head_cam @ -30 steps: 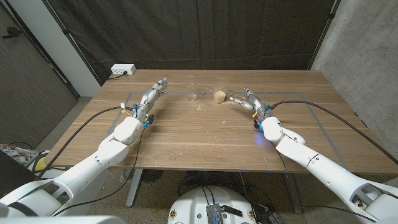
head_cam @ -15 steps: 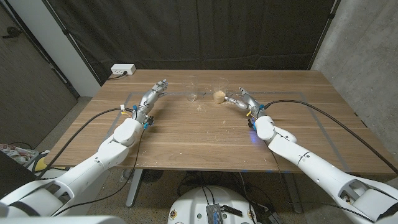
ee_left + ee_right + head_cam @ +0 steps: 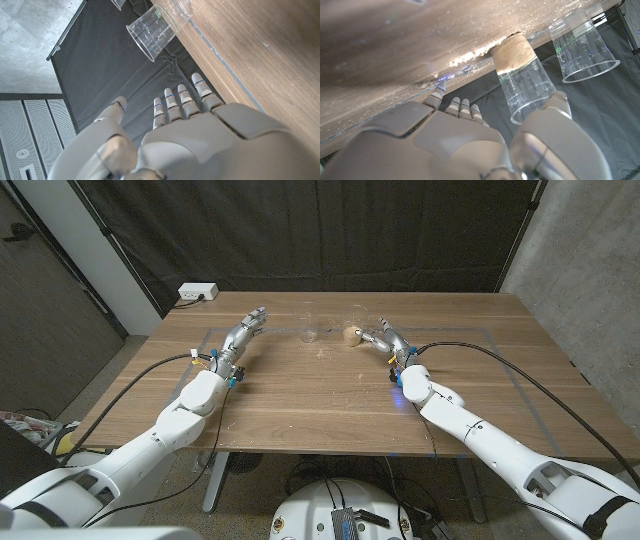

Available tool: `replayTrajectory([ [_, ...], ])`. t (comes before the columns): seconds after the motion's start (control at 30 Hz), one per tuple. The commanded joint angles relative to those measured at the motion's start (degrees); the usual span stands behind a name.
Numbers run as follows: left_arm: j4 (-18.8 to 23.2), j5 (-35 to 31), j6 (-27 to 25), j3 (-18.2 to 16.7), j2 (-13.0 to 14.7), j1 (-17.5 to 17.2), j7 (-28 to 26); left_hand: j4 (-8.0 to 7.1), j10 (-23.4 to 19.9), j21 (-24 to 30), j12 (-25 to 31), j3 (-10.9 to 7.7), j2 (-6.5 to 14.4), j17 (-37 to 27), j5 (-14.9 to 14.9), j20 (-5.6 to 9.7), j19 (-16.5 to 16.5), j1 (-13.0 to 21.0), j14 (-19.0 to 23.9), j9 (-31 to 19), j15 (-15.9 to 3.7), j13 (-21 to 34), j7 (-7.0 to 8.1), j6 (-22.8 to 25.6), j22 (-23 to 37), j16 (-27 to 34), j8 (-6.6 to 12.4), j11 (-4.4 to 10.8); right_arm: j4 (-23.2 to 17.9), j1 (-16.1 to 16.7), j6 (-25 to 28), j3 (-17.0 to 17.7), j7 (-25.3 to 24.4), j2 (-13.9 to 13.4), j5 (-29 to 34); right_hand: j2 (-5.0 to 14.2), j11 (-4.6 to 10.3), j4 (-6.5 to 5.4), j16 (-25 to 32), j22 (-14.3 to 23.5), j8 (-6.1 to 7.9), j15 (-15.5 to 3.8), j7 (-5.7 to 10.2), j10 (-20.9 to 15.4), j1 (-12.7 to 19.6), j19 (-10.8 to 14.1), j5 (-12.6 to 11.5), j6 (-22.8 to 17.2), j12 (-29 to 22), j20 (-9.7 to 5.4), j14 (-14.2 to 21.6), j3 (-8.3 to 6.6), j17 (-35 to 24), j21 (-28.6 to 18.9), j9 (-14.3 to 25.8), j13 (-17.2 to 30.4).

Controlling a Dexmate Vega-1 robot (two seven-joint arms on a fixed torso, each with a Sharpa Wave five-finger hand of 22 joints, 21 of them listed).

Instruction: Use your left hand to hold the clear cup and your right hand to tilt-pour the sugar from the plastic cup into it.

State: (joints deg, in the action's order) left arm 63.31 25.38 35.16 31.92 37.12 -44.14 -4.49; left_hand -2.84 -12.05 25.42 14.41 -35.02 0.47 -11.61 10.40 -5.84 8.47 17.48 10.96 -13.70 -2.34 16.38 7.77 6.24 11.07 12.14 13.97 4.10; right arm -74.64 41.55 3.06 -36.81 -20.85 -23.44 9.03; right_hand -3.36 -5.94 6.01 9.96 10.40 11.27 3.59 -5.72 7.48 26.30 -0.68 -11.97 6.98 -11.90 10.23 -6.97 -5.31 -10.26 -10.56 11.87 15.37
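- While both cups are standing near the wooden table's (image 3: 330,395) far edge, the right hand (image 3: 385,338) is reaching just beside the plastic cup (image 3: 351,327) holding sugar (image 3: 350,334), fingers (image 3: 461,107) extended and thumb apart; whether anything is touching the cup, I cannot tell.
- The left hand (image 3: 245,332) is sitting well apart from the clear cup (image 3: 311,323), fingers (image 3: 180,97) straight, side by side, holding nothing.

Head view: right hand (image 3: 388,340) at 3 o'clock of plastic cup (image 3: 352,326), contact too small to tell. Clear cup (image 3: 159,29) base cut off by left wrist view's edge. Right wrist view: surface (image 3: 395,55) blurred.
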Motion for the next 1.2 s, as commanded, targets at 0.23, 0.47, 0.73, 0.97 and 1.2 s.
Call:
replayTrajectory([
  [0.23,-3.1,1.3,2.1,-0.5,-0.5,0.0,1.3,0.41,-0.4,-0.2,0.3,-0.27,-0.2,-0.1,0.1,0.03,0.1,0.3,0.3,-0.3,-3.36,0.3,0.16,0.2,0.2,0.1,0.13,0.26,7.7,-6.0,-1.0,-3.7,2.6,5.3,-1.2,-0.22,-0.13,0.7,0.3,0.1,0.13,0.1,-0.04,0.9,0.7,-0.7,0.0,1.1,-0.5,0.69,-0.8,0.01,-0.2,0.0,0.3,0.2],
  [0.47,-3.9,2.1,2.1,-0.9,-0.5,0.0,2.3,0.42,-0.3,-0.3,0.3,-0.26,-0.2,-0.1,0.1,-0.02,0.0,0.2,0.2,-0.3,-3.22,0.4,0.13,0.2,0.2,0.1,0.12,0.14,9.2,-7.3,0.0,-4.0,2.0,6.9,-1.7,-0.09,-0.36,0.67,0.7,0.1,1.01,0.26,-0.05,0.5,0.7,-0.5,0.1,-0.9,-1.0,0.86,-0.3,0.06,-0.2,-0.3,0.3,0.2],
  [0.73,-4.2,2.0,2.0,-1.1,-0.4,0.2,2.8,0.4,-0.3,-0.3,0.2,-0.18,-0.2,-0.2,0.1,-0.08,-0.1,0.2,0.2,-0.3,-3.26,0.5,0.18,0.2,0.3,0.1,0.08,0.11,12.3,-8.4,-2.6,-4.0,0.9,8.3,-2.8,0.29,-0.64,0.69,0.9,0.1,1.16,0.36,-0.2,0.2,0.9,-0.2,0.2,-1.2,-1.2,1.05,0.3,-0.11,-0.2,-0.5,0.3,0.3],
  [0.97,-4.3,2.2,2.0,-1.5,-0.3,0.0,3.1,0.42,-0.2,-0.4,0.2,-0.16,-0.2,-0.2,0.1,-0.11,-0.1,0.1,0.2,-0.3,-3.22,0.6,0.19,0.2,0.3,0.1,0.06,0.09,17.5,-9.2,-8.1,-3.8,-2.3,10.6,-3.8,1.24,-0.14,0.95,1.7,0.1,1.55,-0.6,0.46,-1.3,1.9,1.1,0.4,-2.0,-2.2,0.75,2.6,-0.7,-0.3,-1.0,0.5,0.5],
  [1.2,-5.0,2.4,2.2,-1.6,-0.7,0.4,3.7,0.4,-0.3,-0.4,0.2,-0.13,-0.2,-0.2,0.1,-0.17,-0.2,0.1,0.1,-0.3,-3.15,0.6,0.22,0.2,0.3,0.1,0.04,-0.18,25.4,-9.7,-17.3,-2.8,-6.0,14.0,-6.3,3.71,0.65,1.18,4.0,0.5,2.73,-2.98,3.26,-4.5,3.5,4.5,1.2,-3.7,-4.7,-0.59,8.2,-2.2,-1.9,-2.2,1.4,2.1],
])
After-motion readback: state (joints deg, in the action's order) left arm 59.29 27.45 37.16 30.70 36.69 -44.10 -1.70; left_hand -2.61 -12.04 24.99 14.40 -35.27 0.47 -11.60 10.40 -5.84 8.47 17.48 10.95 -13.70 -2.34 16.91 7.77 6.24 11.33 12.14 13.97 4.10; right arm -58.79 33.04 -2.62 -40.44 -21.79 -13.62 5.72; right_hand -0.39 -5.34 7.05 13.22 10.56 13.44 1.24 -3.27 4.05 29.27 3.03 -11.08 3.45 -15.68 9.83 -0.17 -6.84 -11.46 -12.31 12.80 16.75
